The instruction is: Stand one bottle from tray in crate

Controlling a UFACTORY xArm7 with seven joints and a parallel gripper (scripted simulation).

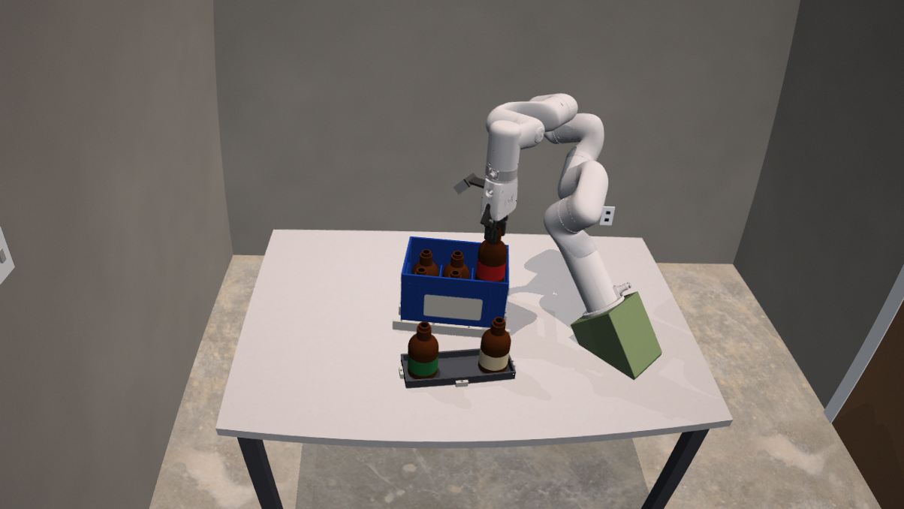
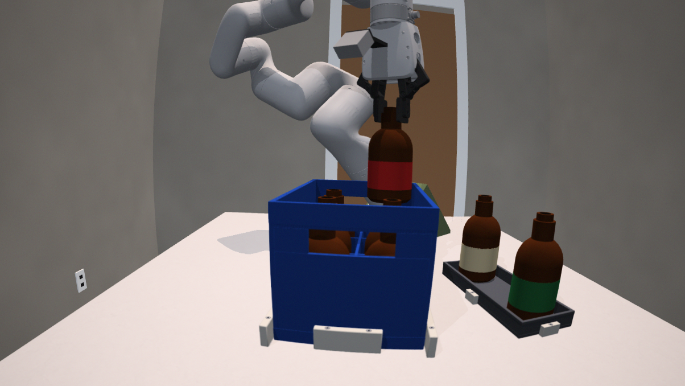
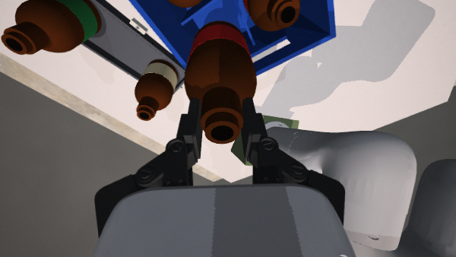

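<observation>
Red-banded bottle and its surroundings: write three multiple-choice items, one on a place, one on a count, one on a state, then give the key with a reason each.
1. Where is the red-banded bottle?
A. Lying on the table
B. Upright, its base at the rim of the blue crate
C. Standing on the tray

2. How many bottles stand on the dark tray?
A. One
B. Two
C. Four

3. What is the state of the hand?
A. Shut on the bottle's neck
B. Wide open above the crate
C. Gripping the crate wall

Key:
1 B, in the exterior view its base dips just behind the crate's near rim, most of the body still above it.
2 B, the cream-banded bottle and the green-banded bottle are there.
3 A, the wrist view shows a finger on either side of the neck.
</observation>
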